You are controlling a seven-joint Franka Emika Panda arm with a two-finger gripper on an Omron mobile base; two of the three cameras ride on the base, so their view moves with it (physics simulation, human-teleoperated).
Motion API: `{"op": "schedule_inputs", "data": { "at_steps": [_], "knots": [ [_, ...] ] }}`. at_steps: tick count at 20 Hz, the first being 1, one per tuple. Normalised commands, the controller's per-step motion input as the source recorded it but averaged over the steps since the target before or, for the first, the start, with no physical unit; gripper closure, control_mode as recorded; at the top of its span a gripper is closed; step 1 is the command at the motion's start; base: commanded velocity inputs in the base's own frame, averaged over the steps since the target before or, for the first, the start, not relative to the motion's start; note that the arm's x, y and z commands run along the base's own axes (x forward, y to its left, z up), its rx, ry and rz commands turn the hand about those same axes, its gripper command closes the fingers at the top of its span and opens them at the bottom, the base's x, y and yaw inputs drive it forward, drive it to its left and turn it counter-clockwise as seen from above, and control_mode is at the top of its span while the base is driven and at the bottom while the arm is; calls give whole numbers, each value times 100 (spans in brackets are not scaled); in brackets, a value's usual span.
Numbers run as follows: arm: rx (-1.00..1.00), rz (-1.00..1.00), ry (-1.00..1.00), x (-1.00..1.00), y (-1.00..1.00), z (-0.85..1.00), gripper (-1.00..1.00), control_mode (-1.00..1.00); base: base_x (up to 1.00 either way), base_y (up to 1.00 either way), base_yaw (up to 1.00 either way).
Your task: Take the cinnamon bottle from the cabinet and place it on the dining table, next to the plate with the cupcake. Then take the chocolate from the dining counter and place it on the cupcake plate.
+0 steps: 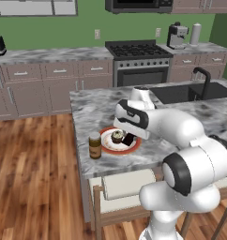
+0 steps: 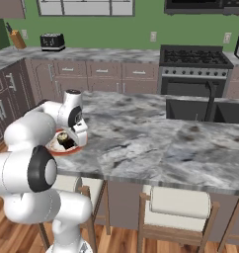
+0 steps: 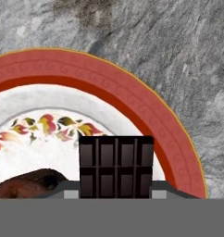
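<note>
chocolate (image 3: 116, 166) | between fingers (image 3: 71, 194) (clamped) | over plate (image 3: 146, 111)

A stove (image 1: 139, 58), coffee machine (image 1: 177, 35) and toaster (image 2: 52, 41) line the back counter (image 1: 49, 55).

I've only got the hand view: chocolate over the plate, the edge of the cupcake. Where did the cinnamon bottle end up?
Observer: In the left base view the cinnamon bottle stands upright on the dining table, just left of the plate, apart from its rim.
Operator: Is the chocolate down on the plate or in the air?
Observer: The chocolate sits tilted in the shut gripper, low over the plate's right half; I cannot tell whether it touches.
Operator: How near is the cupcake?
Observer: The cupcake sits right beside the chocolate, on its left, near the plate's middle.
</note>
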Motion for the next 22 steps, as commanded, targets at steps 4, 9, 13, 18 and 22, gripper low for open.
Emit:
{"op": "schedule_inputs", "data": {
  "at_steps": [4, 9, 13, 18, 22],
  "knots": [
    [0, -1, 0, 3, 1, -3, -100, -100, 0, 0, 0],
    [0, 0, 0, 0, 0, -1, -100, -100, 0, 0, 0],
    [0, 0, 1, 0, 0, 1, -100, -100, 0, 0, 0],
    [0, 0, 0, -2, 0, 12, -100, -100, 0, 0, 0],
    [0, -1, 0, -10, 0, 25, -100, -100, 0, 0, 0]
  ]
}}
